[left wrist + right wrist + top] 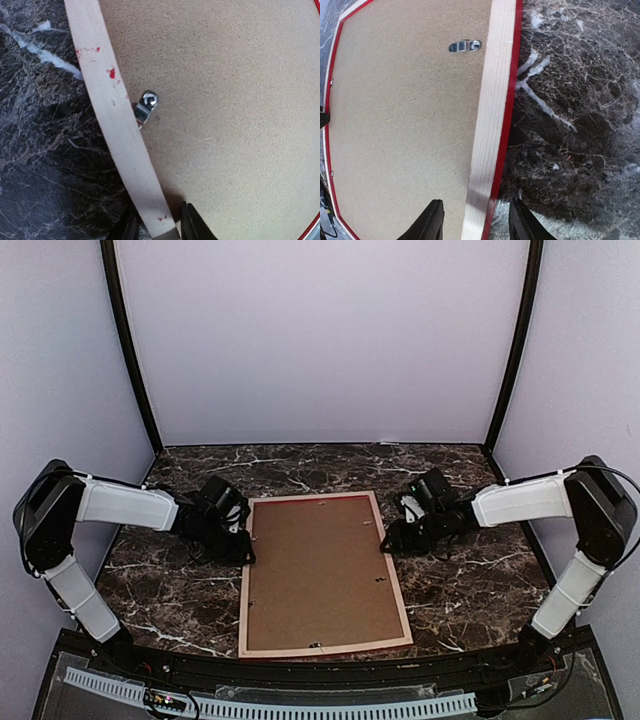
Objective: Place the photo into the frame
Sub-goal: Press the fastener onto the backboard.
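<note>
Wood-backed frame (107, 100): your right gripper (476, 216) straddles one rail (487, 125) with fingers apart, left gripper (160, 223) may or may not clamp the other, so uneven lifting could twist it.

The frame (325, 649) lies back-up on the table (480, 580), left jaws astride its left edge, right jaws astride its right.

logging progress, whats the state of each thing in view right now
frame, face down, lying flat
backing board, seated in the frame, hiding what is under it
photo, not visible
left gripper, astride the frame's left rail, grip unclear
right gripper, open, astride the right rail
</note>
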Tool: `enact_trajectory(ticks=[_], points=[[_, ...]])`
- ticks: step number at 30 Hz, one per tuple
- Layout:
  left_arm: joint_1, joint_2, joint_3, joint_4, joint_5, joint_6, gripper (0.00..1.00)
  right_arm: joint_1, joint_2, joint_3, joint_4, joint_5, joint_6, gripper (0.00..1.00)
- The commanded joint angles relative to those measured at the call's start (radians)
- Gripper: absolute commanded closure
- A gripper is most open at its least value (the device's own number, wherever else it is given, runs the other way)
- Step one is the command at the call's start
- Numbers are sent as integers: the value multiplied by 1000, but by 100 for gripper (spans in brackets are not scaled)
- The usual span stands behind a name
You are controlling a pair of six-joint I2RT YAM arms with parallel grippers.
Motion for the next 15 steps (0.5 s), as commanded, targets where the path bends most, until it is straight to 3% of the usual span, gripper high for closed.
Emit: enact_trajectory(ticks=[1,6,15], points=[[8,12,15,-19,-38,-6,71,16,-89,-29,-13,-2,-21,50],[7,14,15,-14,-39,-16,74,55,-128,-69,-23,11,-12,42],[6,14,16,-10,-35,-17,75,115,-90,-79,-50,121,41,41]])
